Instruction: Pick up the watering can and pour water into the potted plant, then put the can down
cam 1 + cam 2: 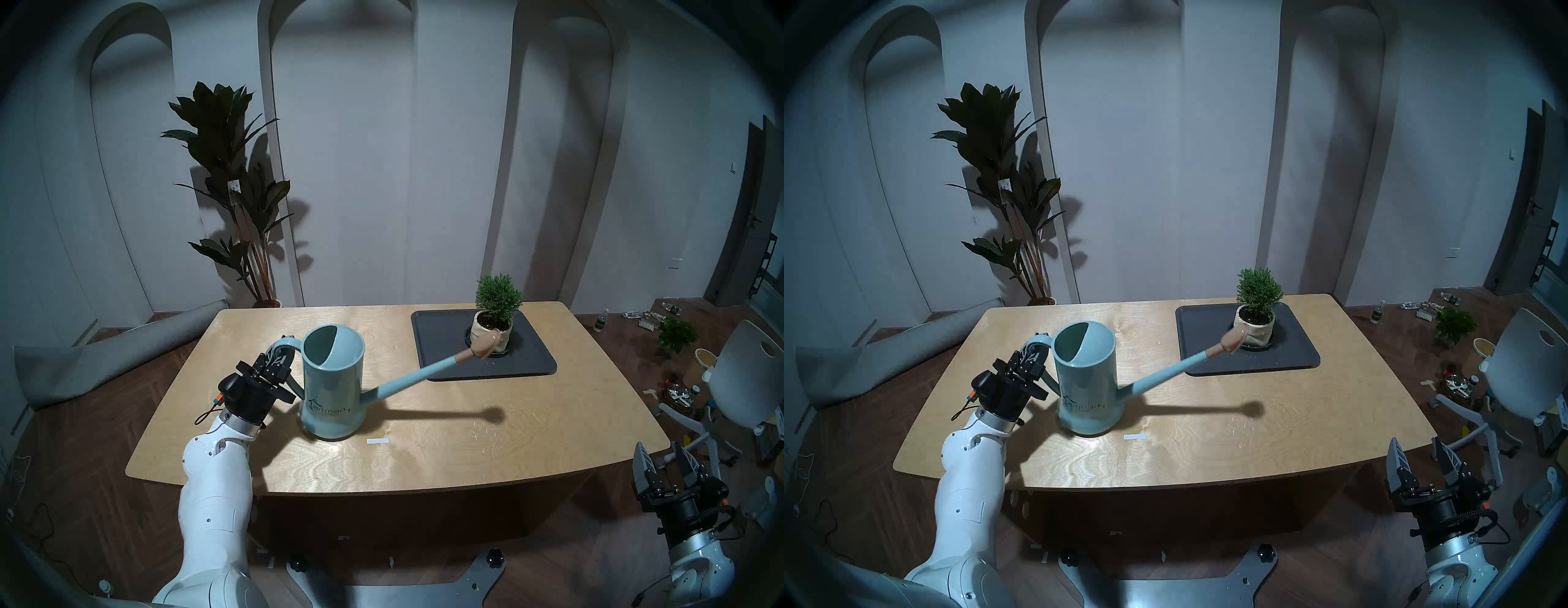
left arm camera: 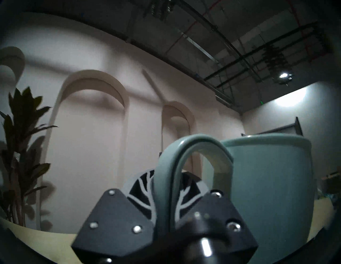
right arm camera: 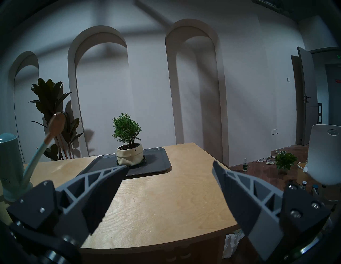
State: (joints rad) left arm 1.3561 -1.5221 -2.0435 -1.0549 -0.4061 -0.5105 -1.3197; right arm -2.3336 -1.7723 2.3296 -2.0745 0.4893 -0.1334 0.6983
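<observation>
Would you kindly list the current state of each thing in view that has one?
Pale teal cylindrical watering can: upright just above the wooden table, handle gripped.
Small conifer in cream pot: upright on the dark tray.
Left gripper: shut on the handle.
Right gripper: open, empty.

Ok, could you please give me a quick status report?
Left pincer shut on watering can handle, can just above table. Right pincer open, idle. Spout short of potted plant; path clear.

The watering can (image 1: 333, 382) looks smooth and glossy, its rose tip (image 1: 481, 346) matt tan. The desk (image 1: 424, 446) is pale grained wood with a slight sheen. The cream pot (image 3: 129, 154) looks wrinkled; the tray (image 1: 530, 361) is matt and dark.
</observation>
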